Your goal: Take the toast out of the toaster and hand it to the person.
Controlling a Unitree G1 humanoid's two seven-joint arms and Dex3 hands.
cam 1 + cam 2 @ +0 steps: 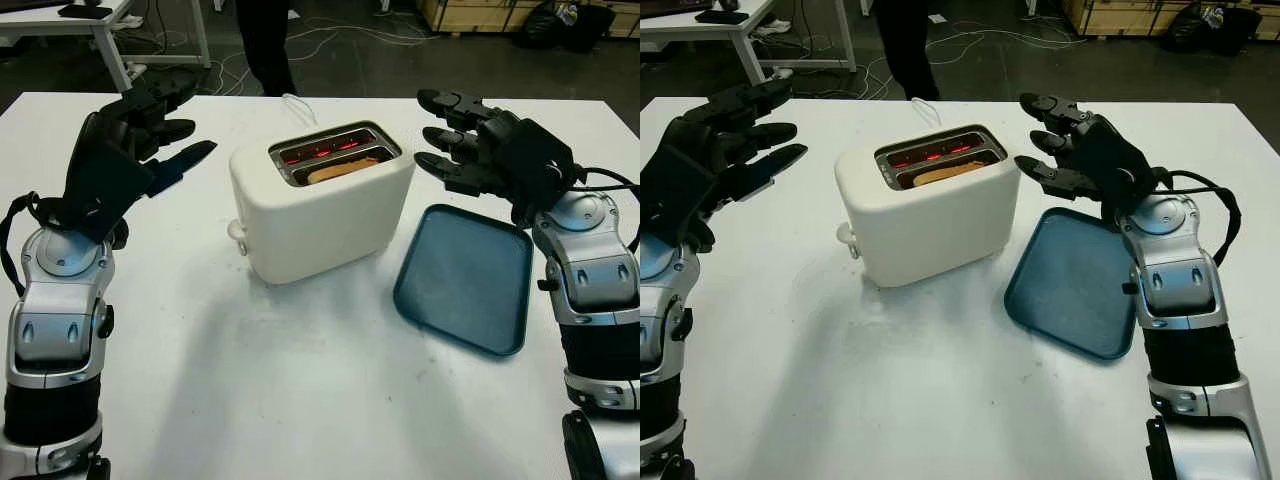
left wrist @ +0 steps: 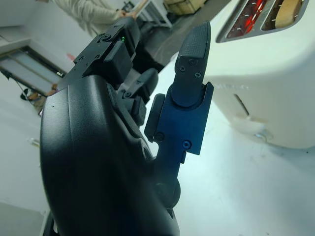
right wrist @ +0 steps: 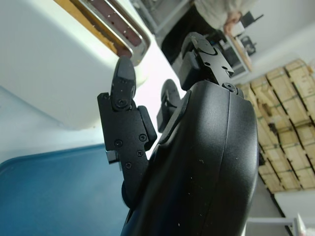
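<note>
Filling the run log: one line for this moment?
toast: in toaster | left hand: open, left of toaster | right hand: open, right of toaster, above tray | person: behind table

The toast (image 1: 343, 169) sits in the toaster's (image 1: 320, 215) near slot at table (image 1: 300, 390) centre, with the tray (image 1: 465, 275) just right.

There is one white toaster (image 1: 320, 205) with two slots, and one piece of toast (image 1: 343, 168) sits in it. One blue tray (image 1: 465, 275) lies on one white table (image 1: 300, 390). There are two black robot hands, a left hand (image 1: 135, 135) and a right hand (image 1: 480, 150). One person (image 1: 265, 45) stands behind the table.
</note>
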